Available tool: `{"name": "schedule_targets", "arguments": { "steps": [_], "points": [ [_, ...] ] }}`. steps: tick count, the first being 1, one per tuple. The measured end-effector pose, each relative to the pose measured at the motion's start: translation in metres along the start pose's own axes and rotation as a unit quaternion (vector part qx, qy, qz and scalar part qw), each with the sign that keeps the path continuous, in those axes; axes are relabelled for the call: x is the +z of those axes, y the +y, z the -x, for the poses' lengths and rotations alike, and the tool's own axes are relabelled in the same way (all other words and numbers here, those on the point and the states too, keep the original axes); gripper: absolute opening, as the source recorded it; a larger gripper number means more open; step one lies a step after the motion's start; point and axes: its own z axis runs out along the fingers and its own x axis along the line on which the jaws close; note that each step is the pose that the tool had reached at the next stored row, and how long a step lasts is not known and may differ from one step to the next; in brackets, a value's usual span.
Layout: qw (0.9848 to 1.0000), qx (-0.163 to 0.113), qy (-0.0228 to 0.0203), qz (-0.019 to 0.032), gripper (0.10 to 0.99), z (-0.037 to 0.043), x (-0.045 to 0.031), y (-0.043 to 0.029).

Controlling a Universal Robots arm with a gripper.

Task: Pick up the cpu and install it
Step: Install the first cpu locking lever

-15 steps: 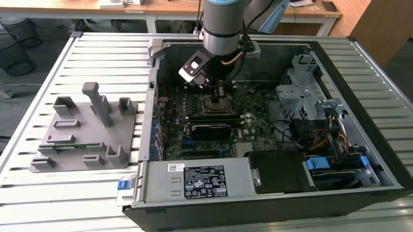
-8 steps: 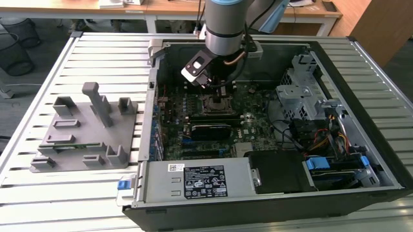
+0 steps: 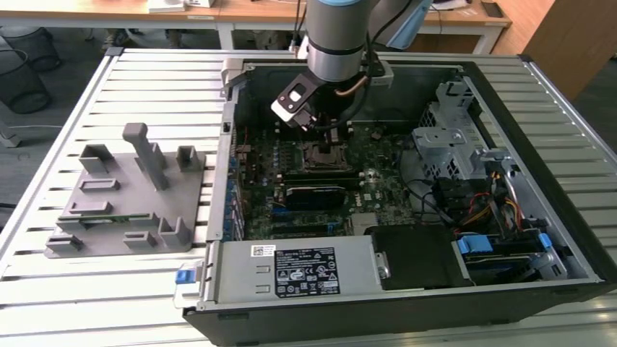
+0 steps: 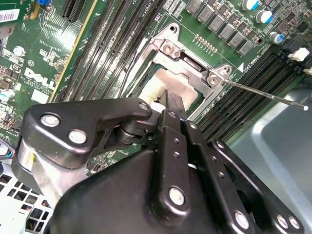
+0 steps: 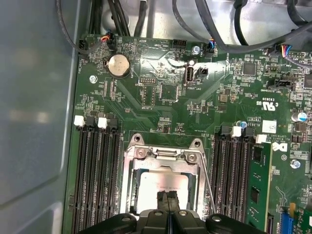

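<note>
Silver-grey tubular arm (image 3: 336, 43) — pale blue cap (image 3: 407, 22), black jointed pincer (image 4: 174, 105), silver screw heads (image 4: 176, 196)

Mostly green, grey and black in here

Motherboard (image 5: 161, 97) is deep green with black slot stripes, the cpu (image 5: 163, 187) is pale silver-white, the frame (image 5: 129, 170) around it is shiny bare metal, and the tool (image 5: 167, 201) is glossy black. Fixture (image 3: 126, 195) is plain matte grey, the worktop (image 3: 87, 289) silvery-white with ribbed stripes, the case (image 3: 386, 322) black with a blue clip (image 3: 185, 275). Arm (image 3: 337, 36) is grey with a light-blue band.
</note>
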Motion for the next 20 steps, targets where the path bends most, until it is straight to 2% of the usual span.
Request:
{"name": "schedule_targets", "arguments": {
  "steps": [7,20],
  "points": [
    [1.0,0.0,0.0,0.0,0.106,-0.0001,-0.0057,0.0002],
    [1.0,0.0,0.0,0.0,0.106,-0.0002,-0.0116,0.0003]
  ]
}}
